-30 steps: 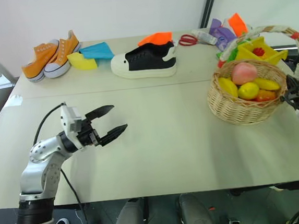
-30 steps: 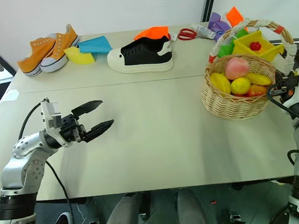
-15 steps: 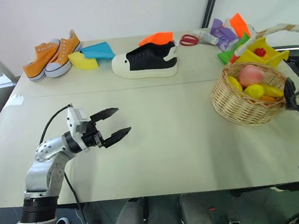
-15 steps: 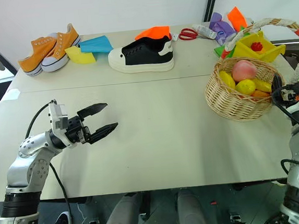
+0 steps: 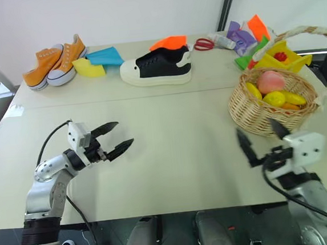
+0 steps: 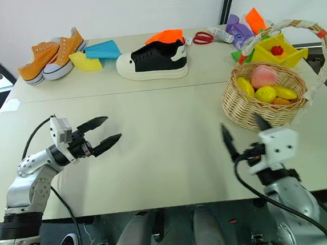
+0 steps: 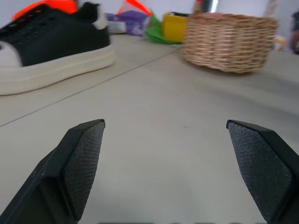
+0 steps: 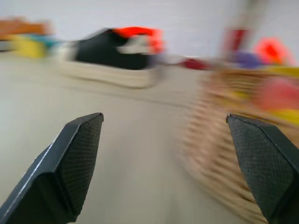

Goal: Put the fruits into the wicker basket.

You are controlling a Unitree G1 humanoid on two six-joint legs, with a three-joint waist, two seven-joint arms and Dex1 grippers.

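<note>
Two grippers hang over the bench (image 5: pixel 171 150), and we see both with fingers spread and nothing between them. Our left gripper (image 5: pixel 114 139) sits above the left part of the bench, pointing toward the middle; our right gripper (image 5: pixel 262 138) is near the front edge on the right, just in front of the wicker basket (image 5: pixel 260 117) and not touching it.

The wicker basket stands upright close to the right edge of the bench, its white-wrapped handle (image 5: pixel 310 32) arching over it. Inside we see the pink peach (image 5: pixel 270 81) on top, the yellow lemon (image 5: pixel 276 98) just in front of it, and other yellow pieces beside them, including a banana (image 5: pixel 253 90) against the near-left wall.

Between the two grippers the middle of the bench is a wide bare stretch, running from the front edge back to the seam across the top. Along the far edge lie a black-and-white shoe (image 5: pixel 157 66), a pair of orange sneakers (image 5: pixel 54 63), coloured paper pieces (image 5: pixel 96 61), red scissors (image 5: pixel 204 43) and, behind the basket, a yellow bin (image 5: pixel 281 56).
</note>
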